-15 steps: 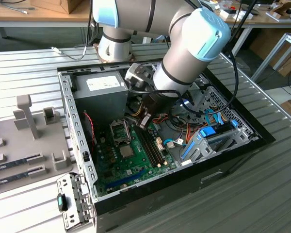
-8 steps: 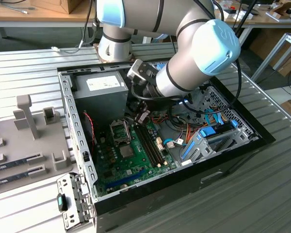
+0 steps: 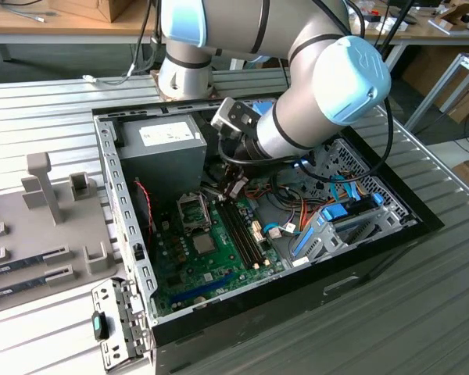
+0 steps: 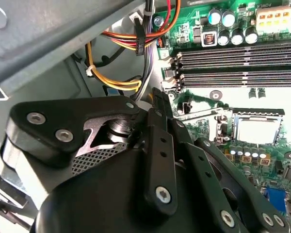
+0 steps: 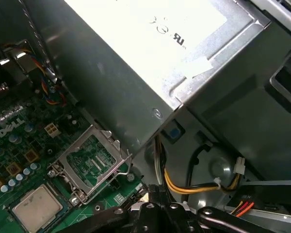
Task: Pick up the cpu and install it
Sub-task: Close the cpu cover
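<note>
Plainly the main hazard sits at the exterior view's left: the cpu (image 3: 204,244) lies flat in its socket on the green board, nearer than the grey power supply box (image 3: 160,144). The hinged bracket (image 3: 189,208) stands open just beyond it, so I judge nothing clamps the cpu down. A knock from the arm could slide it askew or bend the bracket.

Just to the right, the gripper (image 3: 236,187) hangs low inside the case, over the far end of the long memory slots (image 3: 242,230) and apart from the cpu. Its jaws are pressed together.

Further right, the red and yellow cables (image 3: 288,206) run close by the wrist and could snag it. The arm reaches in from the far side, with the wrist bent down and leaning left
</note>
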Robot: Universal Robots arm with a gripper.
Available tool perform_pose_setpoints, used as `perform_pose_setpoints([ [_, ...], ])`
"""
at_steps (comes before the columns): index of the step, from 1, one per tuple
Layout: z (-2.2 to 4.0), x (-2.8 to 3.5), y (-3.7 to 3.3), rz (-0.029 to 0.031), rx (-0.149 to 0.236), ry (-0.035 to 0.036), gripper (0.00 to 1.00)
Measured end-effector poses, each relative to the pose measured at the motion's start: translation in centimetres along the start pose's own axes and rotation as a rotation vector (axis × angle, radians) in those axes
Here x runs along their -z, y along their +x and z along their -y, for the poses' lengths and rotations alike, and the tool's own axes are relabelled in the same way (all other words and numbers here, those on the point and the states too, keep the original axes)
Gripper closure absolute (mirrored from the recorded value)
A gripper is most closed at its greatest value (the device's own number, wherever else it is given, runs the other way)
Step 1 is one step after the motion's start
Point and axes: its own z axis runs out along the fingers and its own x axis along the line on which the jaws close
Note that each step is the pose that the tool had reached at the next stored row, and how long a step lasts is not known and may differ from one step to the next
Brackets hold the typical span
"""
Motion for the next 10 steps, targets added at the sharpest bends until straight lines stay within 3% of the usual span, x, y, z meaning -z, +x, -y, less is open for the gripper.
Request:
perform_pose_setpoints([
  [10, -0.61, -0.46, 1.04, -0.0008, 0.000, 0.0017, 0.89],
])
